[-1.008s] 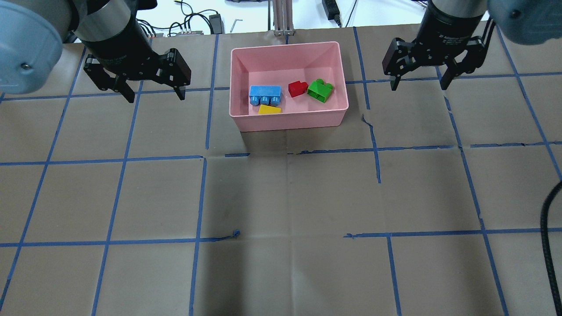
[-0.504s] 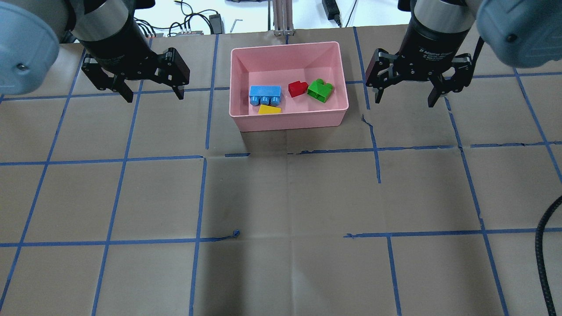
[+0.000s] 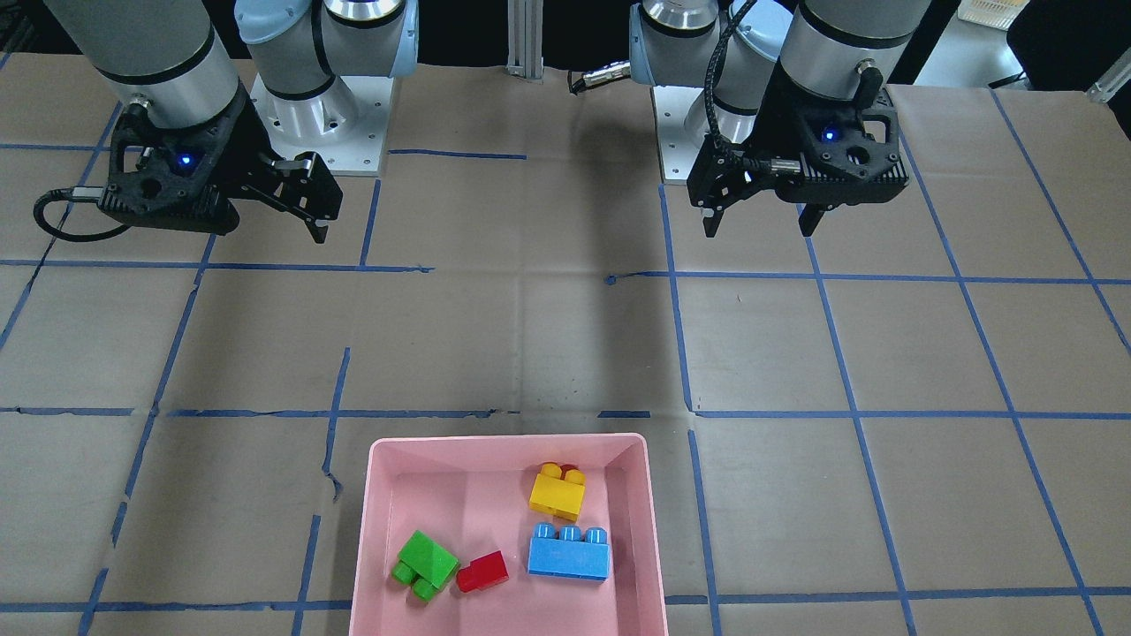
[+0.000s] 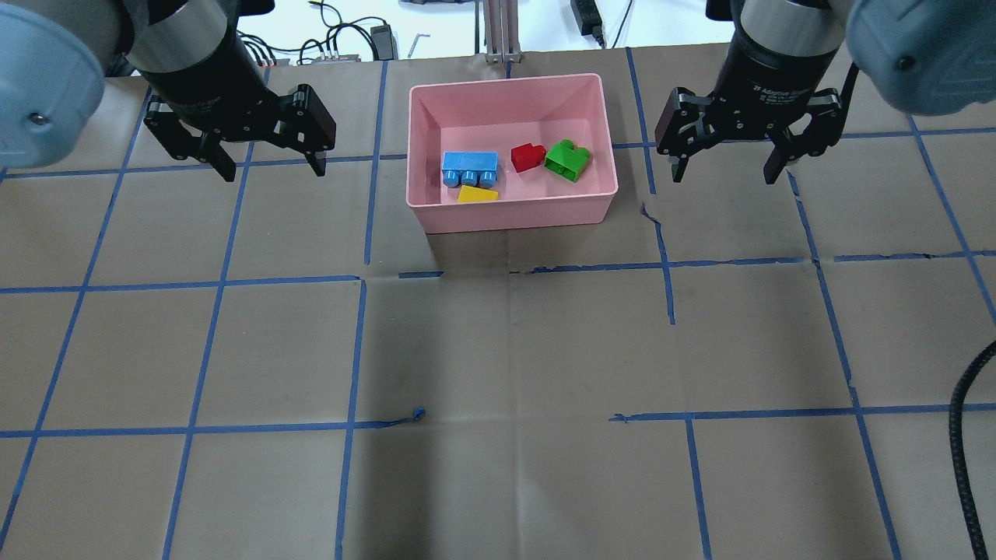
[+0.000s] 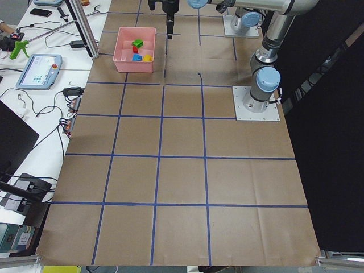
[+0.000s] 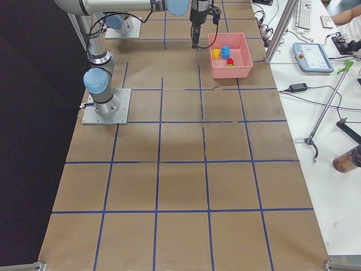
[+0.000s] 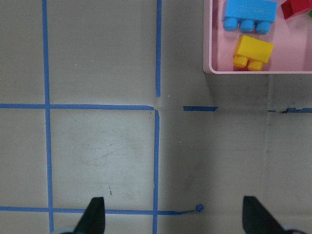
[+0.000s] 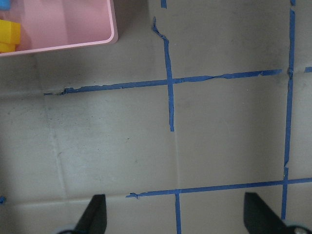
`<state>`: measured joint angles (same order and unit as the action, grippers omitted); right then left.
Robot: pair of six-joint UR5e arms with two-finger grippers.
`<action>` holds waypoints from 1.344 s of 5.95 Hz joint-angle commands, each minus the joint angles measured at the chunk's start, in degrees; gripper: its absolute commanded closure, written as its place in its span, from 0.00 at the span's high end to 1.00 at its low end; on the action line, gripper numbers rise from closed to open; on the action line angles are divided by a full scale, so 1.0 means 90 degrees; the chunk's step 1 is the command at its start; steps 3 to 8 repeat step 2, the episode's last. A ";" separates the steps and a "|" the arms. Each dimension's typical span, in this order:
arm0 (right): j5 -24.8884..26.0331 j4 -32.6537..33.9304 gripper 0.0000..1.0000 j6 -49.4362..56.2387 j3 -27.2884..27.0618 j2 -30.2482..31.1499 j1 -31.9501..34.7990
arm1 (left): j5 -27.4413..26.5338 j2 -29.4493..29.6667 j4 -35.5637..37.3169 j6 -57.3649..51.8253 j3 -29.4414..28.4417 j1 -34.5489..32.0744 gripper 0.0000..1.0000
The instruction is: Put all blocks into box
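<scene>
The pink box [image 4: 513,211] stands at the table's far middle and holds all the blocks: blue [image 4: 469,165], yellow [image 4: 477,194], red [image 4: 527,157] and green [image 4: 567,159]. The front-facing view shows the same: box [image 3: 378,530], blue [image 3: 569,556], yellow [image 3: 557,495], red [image 3: 482,572], green [image 3: 426,558]. My left gripper [image 4: 274,169] hovers open and empty left of the box. My right gripper [image 4: 724,175] hovers open and empty right of it. The left wrist view shows the box rim [image 7: 214,70] with the yellow block [image 7: 252,48]; the right wrist view shows a box corner [image 8: 109,39].
Blue tape lines grid the brown paper table. An aluminium post [image 4: 498,31] and cables lie beyond the far edge. A black cable [image 4: 965,435] hangs at the right. A side desk holds a tablet [image 5: 37,71] and tools.
My right gripper has moved left toward the box and slightly down in the overhead view, staying open. My left gripper and the blocks have hardly moved.
</scene>
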<state>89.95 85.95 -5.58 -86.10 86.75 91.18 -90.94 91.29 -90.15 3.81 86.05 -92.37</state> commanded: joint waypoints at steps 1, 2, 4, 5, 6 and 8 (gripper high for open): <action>0.0015 0.0001 1.00 0.0044 -0.0004 -0.0001 -0.0033 | 0.0006 0.0003 0.0046 -0.0003 0.0000 0.0000 0.99; 0.0015 0.0001 1.00 0.0044 -0.0004 0.0009 -0.0033 | 0.0006 0.0003 0.0046 0.0007 0.0000 0.0000 0.99; 0.0015 0.0001 1.00 0.0044 -0.0004 0.0009 -0.0033 | 0.0006 0.0003 0.0046 0.0007 0.0000 0.0000 0.99; 0.0015 0.0001 1.00 0.0044 -0.0004 0.0009 -0.0033 | 0.0006 0.0003 0.0046 0.0007 0.0000 0.0000 0.99; 0.0015 0.0001 1.00 0.0044 -0.0004 0.0009 -0.0033 | 0.0006 0.0003 0.0046 0.0007 0.0000 0.0000 0.99; 0.0015 0.0001 1.00 0.0044 -0.0004 0.0009 -0.0033 | 0.0006 0.0003 0.0046 0.0007 0.0000 0.0000 0.99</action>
